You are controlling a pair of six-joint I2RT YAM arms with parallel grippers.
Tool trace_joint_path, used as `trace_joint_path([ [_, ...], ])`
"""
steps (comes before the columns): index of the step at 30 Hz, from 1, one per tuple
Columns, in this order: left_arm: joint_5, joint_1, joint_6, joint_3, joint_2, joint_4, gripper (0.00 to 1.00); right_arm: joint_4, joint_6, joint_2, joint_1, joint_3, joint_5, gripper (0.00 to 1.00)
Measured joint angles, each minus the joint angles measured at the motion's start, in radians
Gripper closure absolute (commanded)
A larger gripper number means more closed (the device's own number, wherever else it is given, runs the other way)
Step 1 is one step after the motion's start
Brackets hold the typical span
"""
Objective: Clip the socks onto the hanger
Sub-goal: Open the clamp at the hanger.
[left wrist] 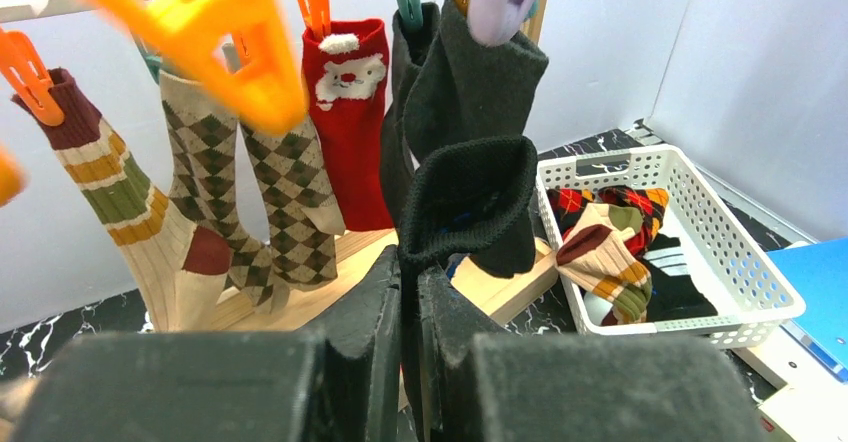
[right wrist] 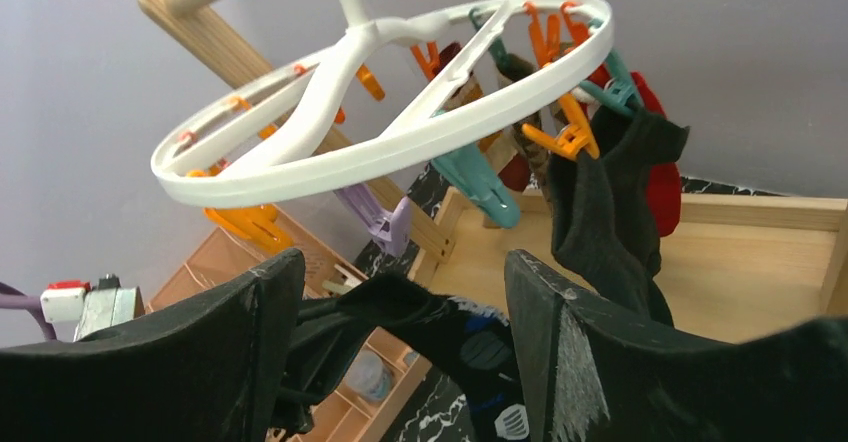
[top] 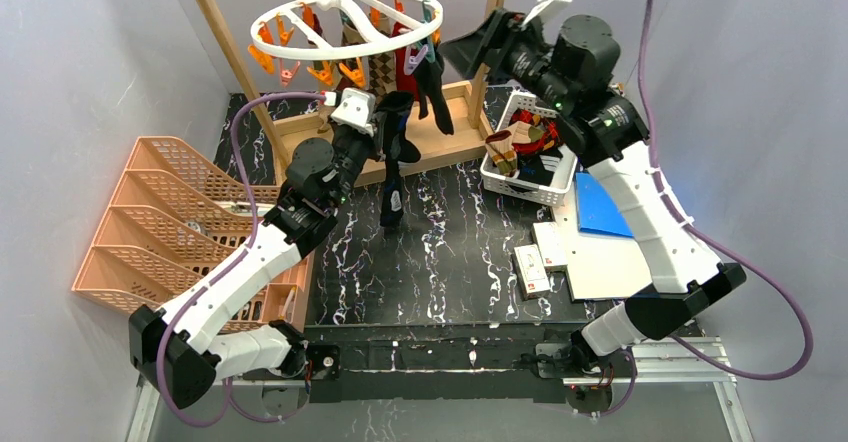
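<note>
The white ring hanger (top: 345,24) hangs from the wooden frame, with striped (left wrist: 110,177), argyle (left wrist: 295,187), red (left wrist: 350,112) and black socks (left wrist: 470,72) clipped to it. My left gripper (top: 388,122) is below the ring's front edge. It is shut on a black sock (top: 392,197) that dangles toward the table. In the left wrist view the jaws (left wrist: 410,292) pinch the sock's folded cuff (left wrist: 465,197). My right gripper (top: 462,47) stands open just right of the ring. In its wrist view the open fingers (right wrist: 400,272) frame the held sock (right wrist: 470,337) under the ring (right wrist: 400,132), touching nothing.
A white lattice basket (top: 565,187) with more socks sits right of the wooden frame base (top: 445,142). A peach tiered rack (top: 170,212) stands at the left. A blue folder (top: 600,207) and white boxes (top: 590,262) lie at the right. Teal (right wrist: 480,177) and purple (right wrist: 385,222) clips hang free.
</note>
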Motion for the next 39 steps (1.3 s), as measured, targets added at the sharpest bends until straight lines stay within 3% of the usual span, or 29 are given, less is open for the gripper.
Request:
trace_joint_path([
  [12, 0.002, 0.000, 0.049, 0.061, 0.100, 0.060, 1.00, -0.159, -0.158, 0.130, 0.205, 0.146, 0.187, 0.20],
  [28, 0.001, 0.000, 0.083, 0.067, 0.101, 0.092, 1.00, -0.151, -0.140, 0.233, 0.276, 0.266, 0.225, 0.24],
  [39, -0.001, 0.000, 0.090, 0.066, 0.100, 0.098, 1.00, -0.150, -0.121, 0.280, 0.289, 0.301, 0.246, 0.34],
])
